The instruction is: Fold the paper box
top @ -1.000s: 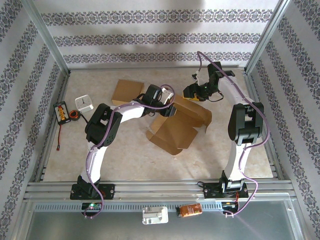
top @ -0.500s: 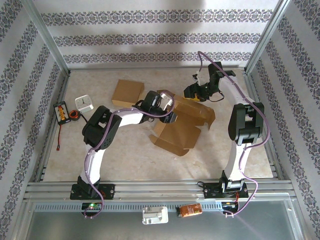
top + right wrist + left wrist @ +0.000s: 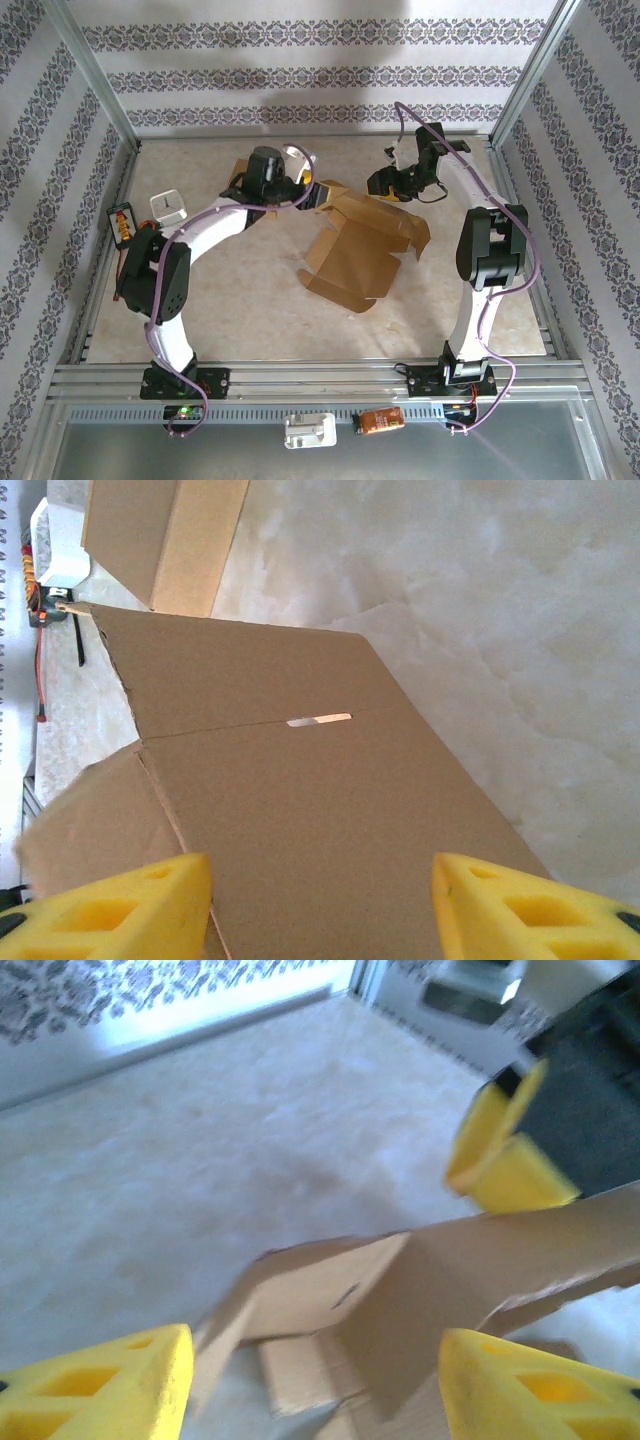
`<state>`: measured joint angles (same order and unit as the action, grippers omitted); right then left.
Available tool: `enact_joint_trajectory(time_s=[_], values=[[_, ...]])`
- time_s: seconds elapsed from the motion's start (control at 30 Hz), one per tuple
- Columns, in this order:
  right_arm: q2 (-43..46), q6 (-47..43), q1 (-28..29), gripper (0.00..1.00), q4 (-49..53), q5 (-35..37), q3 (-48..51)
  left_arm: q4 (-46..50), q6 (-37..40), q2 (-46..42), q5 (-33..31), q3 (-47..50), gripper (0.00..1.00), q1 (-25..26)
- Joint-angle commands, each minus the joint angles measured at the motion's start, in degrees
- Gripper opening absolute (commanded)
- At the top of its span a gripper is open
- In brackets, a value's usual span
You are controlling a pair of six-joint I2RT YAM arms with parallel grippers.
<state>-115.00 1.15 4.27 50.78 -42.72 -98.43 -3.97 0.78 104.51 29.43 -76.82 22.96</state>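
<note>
Left arm has swung back and left off the paper box [image 3: 355,255]. The left gripper [image 3: 308,190] now sits just off the box's far-left corner, fingers [image 3: 100,1385] spread wide with nothing between them and a raised flap [image 3: 480,1260] just ahead. Right gripper [image 3: 385,190] hangs at the box's far edge, also spread wide and gripping nothing; the box lies unfolded in the middle of the table [image 3: 250,300], flaps partly up, second folded box [image 3: 165,540] by the left wrist.
</note>
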Motion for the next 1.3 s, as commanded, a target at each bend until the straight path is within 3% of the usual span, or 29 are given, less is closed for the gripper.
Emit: enact_joint_trajectory(time_s=[0.0,0.17,0.3,0.4,0.5,0.83,1.27], values=[[-1.0,-1.21,0.47,0.59,0.99,1.32,-0.71,16.12,11.01,2.89,0.89,-4.96,0.67,-1.9],[-1.06,-1.24,0.74,0.59,1.09,1.5,-0.88,22.78,14.59,8.84,13.11,-11.86,0.69,-4.43],[-0.92,-1.19,0.87,0.59,1.23,1.67,-0.93,27.42,15.55,14.38,18.53,-18.12,0.7,-4.45],[-0.87,-1.31,0.84,0.59,1.38,1.76,-0.97,24.63,12.18,16.54,16.2,-19.01,0.68,-4.49],[-0.84,-1.48,0.91,0.59,1.48,1.85,-0.8,19.86,9.15,17.46,14.14,-18.28,0.6,-4.43],[0.09,-0.6,1.37,0.58,-0.39,3.52,0.79,16.82,0.03,18.15,13.59,-18.66,0.19,-2.89],[2.74,-2.14,4.37,0.58,-2.19,13.15,2.26,16.96,-15.93,15.73,11.93,-21.64,0.15,0.69]])
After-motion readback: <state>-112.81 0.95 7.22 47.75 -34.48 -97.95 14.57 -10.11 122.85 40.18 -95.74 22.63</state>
